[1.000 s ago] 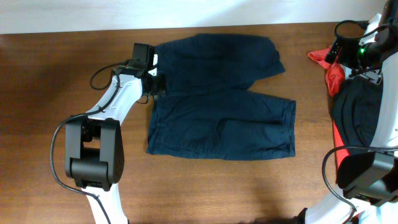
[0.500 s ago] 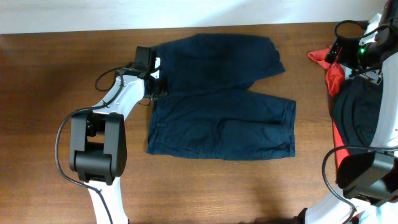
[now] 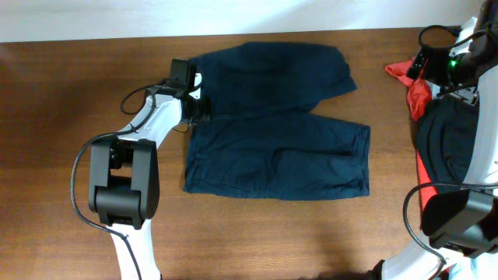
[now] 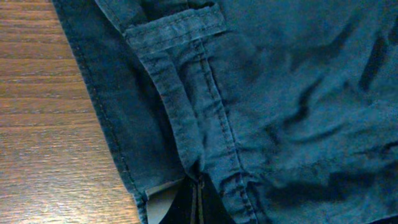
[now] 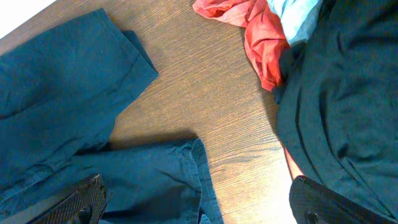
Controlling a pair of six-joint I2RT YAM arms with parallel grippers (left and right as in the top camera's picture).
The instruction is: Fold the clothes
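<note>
The clothes, dark navy shorts (image 3: pixel 272 132), lie flat on the brown table (image 3: pixel 62 117) with the waistband to the left and both legs pointing right. My left gripper (image 3: pixel 198 107) sits on the waistband's upper part. In the left wrist view its two dark fingers (image 4: pixel 186 208) are pressed together, with a pinch of the shorts' (image 4: pixel 280 93) waistband fabric bunched at their tips beside a white label (image 4: pixel 160 200). My right gripper (image 5: pixel 199 210) hangs open above the table near a leg hem (image 5: pixel 193 162), holding nothing.
A red garment (image 3: pixel 408 78) and a larger black garment (image 3: pixel 447 144) are piled at the right edge, under the right arm (image 3: pixel 467 54). In the right wrist view they are the red cloth (image 5: pixel 255 31) and black cloth (image 5: pixel 348 93).
My left gripper came down a little onto the waistband, then its fingers came together on the fabric. The right arm and the shorts have stayed where they were.
</note>
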